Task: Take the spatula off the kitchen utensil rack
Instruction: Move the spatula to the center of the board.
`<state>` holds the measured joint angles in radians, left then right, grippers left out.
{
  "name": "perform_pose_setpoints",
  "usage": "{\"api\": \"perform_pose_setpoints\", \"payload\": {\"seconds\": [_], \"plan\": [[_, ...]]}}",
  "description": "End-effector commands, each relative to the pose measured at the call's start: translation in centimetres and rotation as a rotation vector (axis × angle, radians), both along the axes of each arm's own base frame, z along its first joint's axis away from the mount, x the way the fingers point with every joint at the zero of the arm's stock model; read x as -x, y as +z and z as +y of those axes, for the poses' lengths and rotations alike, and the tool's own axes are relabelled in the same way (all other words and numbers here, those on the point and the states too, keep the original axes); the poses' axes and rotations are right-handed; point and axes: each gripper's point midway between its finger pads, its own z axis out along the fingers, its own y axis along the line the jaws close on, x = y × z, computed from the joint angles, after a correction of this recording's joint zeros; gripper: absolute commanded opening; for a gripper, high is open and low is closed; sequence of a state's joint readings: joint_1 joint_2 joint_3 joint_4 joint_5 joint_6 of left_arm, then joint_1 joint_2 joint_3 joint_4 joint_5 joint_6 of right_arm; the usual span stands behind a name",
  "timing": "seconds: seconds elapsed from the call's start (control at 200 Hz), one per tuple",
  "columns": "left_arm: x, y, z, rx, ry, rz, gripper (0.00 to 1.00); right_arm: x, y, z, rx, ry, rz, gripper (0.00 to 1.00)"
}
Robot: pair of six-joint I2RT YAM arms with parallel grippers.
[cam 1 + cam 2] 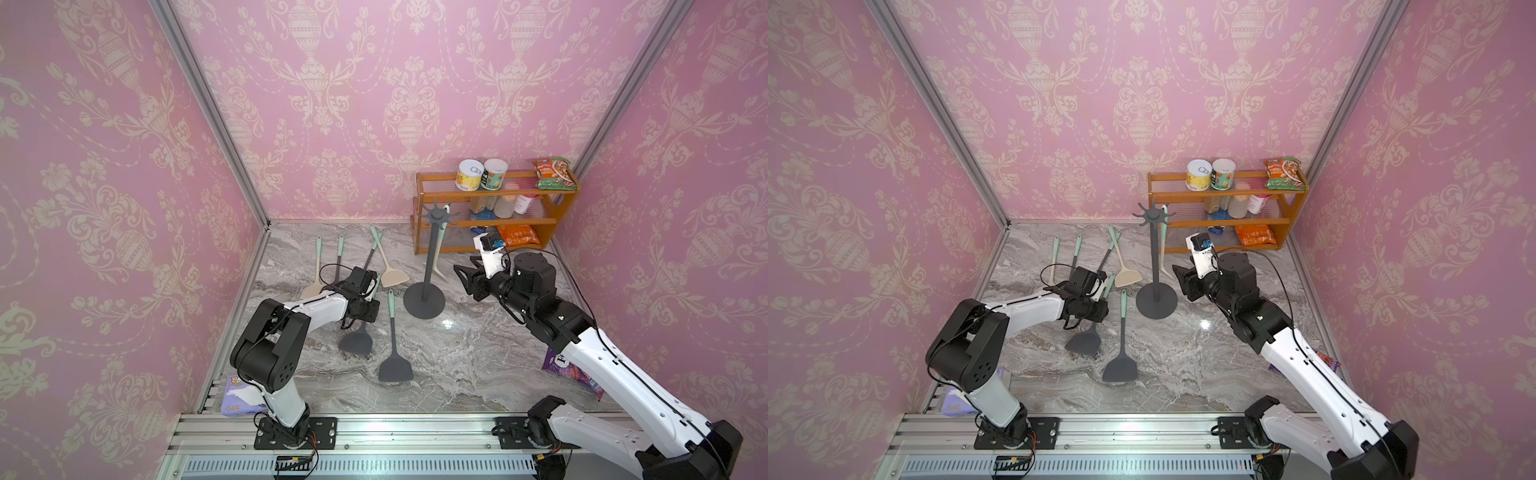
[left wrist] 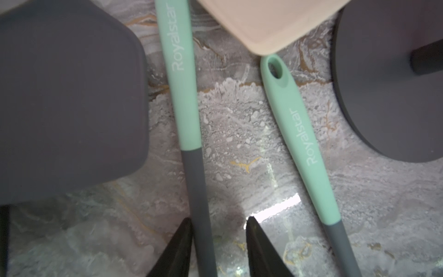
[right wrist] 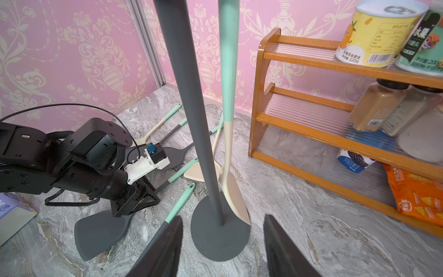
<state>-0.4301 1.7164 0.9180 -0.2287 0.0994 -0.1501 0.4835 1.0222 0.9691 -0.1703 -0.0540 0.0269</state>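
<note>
On the left, the left fingers (image 2: 182, 244) sit low over the tabletop (image 1: 457, 357) among the loose spatulas (image 1: 394, 365) lying there. I see them parted, with the shaft of a grey spatula (image 2: 195, 182) running between them. It lies just beside one finger with a clear gap to the other, so I read them as open and not clamped.

Just right of that, the rack (image 1: 430, 257) stands upright on its round base. The spatula (image 3: 226, 120) I am after, cream with a mint handle, hangs from a hook in the crown on the pole's far right side. Its blade points down beside the base, and I cannot tell whether it touches the tabletop.

Further right, the right fingers (image 3: 167, 244) are spread wide and hold nothing. They point at the rack from the right, near the pole but apart from it. The shelf (image 1: 432, 178) stands behind, at the back right.
</note>
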Motion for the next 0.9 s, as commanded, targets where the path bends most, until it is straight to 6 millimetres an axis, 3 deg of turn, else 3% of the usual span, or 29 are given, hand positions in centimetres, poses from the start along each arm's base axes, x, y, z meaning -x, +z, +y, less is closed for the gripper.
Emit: {"api": "perform_pose_setpoints", "payload": {"seconds": [0.0, 0.07, 0.18, 0.605, 0.895], "plan": [[2.2, -2.3, 1.2, -0.069, 0.006, 0.087, 0.37, 0.1, 0.1, -0.5, 0.001, -0.014, -0.01, 0.57], [2.8, -2.7, 1.1, -0.053, -0.002, 0.099, 0.27, 0.1, 0.1, -0.5, -0.002, -0.011, -0.01, 0.57], [3.8, -2.8, 0.8, -0.03, -0.015, 0.105, 0.21, 0.1, 0.2, -0.5, -0.002, -0.011, -0.01, 0.57], [5.8, -0.5, 1.2, -0.002, 0.036, 0.12, 0.14, 0.3, 0.3, -0.2, -0.028, 0.004, -0.019, 0.57], [8.3, 0.8, 3.0, -0.031, 0.159, 0.17, 0.13, 0.7, 0.3, -0.4, -0.026, 0.006, -0.039, 0.58]]}}
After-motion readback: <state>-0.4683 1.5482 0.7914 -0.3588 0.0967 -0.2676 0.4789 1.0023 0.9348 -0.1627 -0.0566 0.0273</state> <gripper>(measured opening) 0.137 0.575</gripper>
